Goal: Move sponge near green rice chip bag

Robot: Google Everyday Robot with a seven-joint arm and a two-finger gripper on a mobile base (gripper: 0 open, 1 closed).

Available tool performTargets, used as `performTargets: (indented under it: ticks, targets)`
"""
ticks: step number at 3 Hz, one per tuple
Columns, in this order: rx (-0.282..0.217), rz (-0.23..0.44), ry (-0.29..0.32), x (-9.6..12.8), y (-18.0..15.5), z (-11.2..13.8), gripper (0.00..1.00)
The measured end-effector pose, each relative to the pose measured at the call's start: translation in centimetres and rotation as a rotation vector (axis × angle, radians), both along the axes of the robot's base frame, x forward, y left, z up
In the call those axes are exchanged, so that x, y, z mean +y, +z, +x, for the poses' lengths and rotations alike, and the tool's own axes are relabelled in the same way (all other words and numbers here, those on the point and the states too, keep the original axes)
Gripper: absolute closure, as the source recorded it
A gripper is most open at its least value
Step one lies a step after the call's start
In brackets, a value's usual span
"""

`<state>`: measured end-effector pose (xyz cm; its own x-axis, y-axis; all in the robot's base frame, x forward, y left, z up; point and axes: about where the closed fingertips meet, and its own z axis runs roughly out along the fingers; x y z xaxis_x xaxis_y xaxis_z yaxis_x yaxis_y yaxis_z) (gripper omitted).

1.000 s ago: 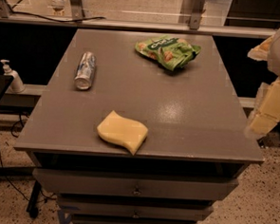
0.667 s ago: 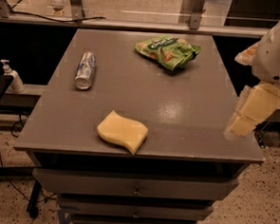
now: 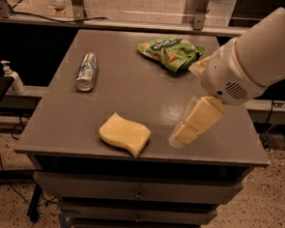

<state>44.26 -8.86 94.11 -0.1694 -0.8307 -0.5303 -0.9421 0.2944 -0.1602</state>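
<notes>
The pale yellow sponge lies near the front edge of the grey table, left of centre. The green rice chip bag lies at the back of the table, right of centre. My gripper hangs from the white arm that reaches in from the right. It is above the table's front right part, to the right of the sponge and apart from it. It holds nothing.
A silver-blue can lies on its side at the table's left. A hand sanitizer bottle stands on a ledge at the far left. Drawers sit below the tabletop.
The arm has swung in from the right edge over the table, bringing the gripper leftward toward the sponge. The sponge, bag and can have not moved.
</notes>
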Motion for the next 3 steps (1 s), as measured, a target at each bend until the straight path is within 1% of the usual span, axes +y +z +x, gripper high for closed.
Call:
performTargets:
  ticks: [1, 2, 3]
  targets:
    - [-0.009, 0.089, 0.064, 5.1, -2.2, 0.1, 0.0]
    - [-0.023, 0.151, 0.102, 9.1, -5.0, 1.0, 0.0]
    - [-0.026, 0.191, 0.115, 11.8, -7.8, 2.0, 0.0]
